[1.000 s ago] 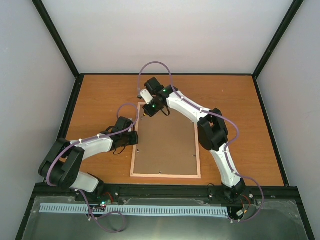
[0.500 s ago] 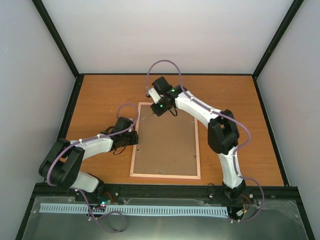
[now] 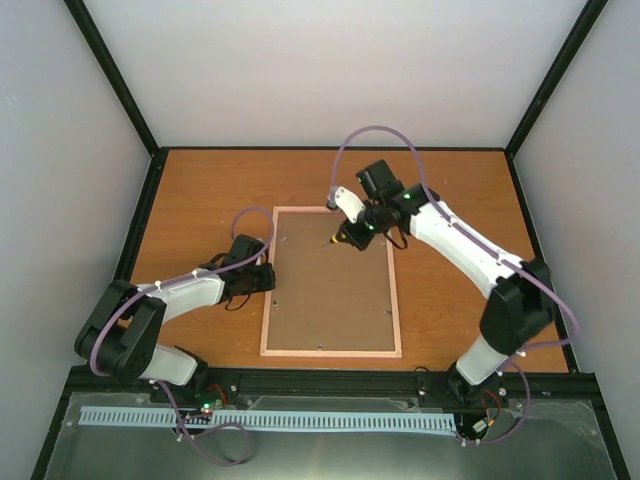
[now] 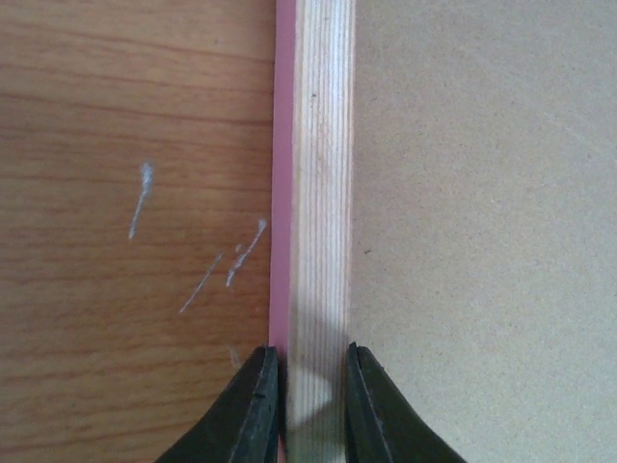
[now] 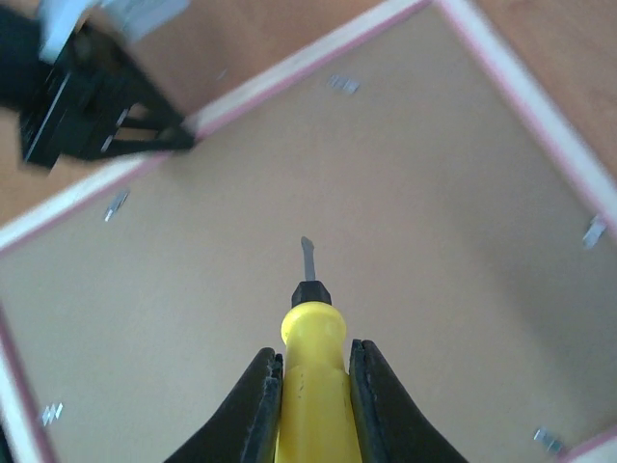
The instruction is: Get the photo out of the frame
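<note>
The frame [image 3: 331, 352] lies face down on the table, its pink edge around a brown backing board [image 3: 330, 295]. The photo is hidden under that board. My left gripper [image 3: 271, 280] is shut on the frame's left rail [image 4: 323, 193], one finger on each side of the pale wood, gripper [image 4: 313, 371]. My right gripper [image 3: 347, 234] hovers over the upper part of the board, shut on a yellow-handled screwdriver [image 5: 310, 381] whose short blade [image 5: 307, 257] points down at the board; gripper [image 5: 313, 371].
Small metal tabs [image 5: 344, 85] [image 5: 595, 231] [image 5: 116, 203] sit along the board's edges inside the frame [image 5: 521, 87]. The wooden table [image 3: 200, 200] is walled on three sides, with a black rail [image 3: 330, 382] along its near edge.
My right arm has swung right with the screwdriver, from the frame's top-left corner to over its upper middle part. The left arm and the frame have stayed put.
</note>
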Controlling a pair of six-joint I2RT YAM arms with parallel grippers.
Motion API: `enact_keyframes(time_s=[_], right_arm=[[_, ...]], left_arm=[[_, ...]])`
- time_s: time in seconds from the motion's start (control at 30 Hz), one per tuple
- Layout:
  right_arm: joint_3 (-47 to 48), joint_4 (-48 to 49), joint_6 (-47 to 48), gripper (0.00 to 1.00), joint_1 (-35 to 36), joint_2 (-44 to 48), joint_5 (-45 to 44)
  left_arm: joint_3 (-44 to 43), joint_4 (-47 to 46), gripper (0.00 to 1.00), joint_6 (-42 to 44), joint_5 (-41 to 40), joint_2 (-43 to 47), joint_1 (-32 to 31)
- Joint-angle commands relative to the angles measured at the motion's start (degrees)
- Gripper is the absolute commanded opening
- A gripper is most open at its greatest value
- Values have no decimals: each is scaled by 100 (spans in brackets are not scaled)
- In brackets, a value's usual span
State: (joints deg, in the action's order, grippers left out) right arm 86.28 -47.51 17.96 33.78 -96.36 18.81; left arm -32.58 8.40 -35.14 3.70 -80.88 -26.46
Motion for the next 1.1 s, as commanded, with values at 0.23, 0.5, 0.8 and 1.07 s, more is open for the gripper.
enact_keyframes(time_s=[0.23,0.5,0.8,1.07], right_arm=[[-2084,92,1221,3,-8,2458,527],[-2725,-884,2229,3,-3,3541,801],[-2737,-2324,3349,8,40,3757,857],[-2814,-3186,3992,3,209,3409,501]], left_arm=[[626,-617,1,-2155,222,700,44],[543,-117,59,-1723,-142,1417,44],[-1774,-155,88,-196,-262,-56,140],[-4742,267,79,877,922,-2794,936]])
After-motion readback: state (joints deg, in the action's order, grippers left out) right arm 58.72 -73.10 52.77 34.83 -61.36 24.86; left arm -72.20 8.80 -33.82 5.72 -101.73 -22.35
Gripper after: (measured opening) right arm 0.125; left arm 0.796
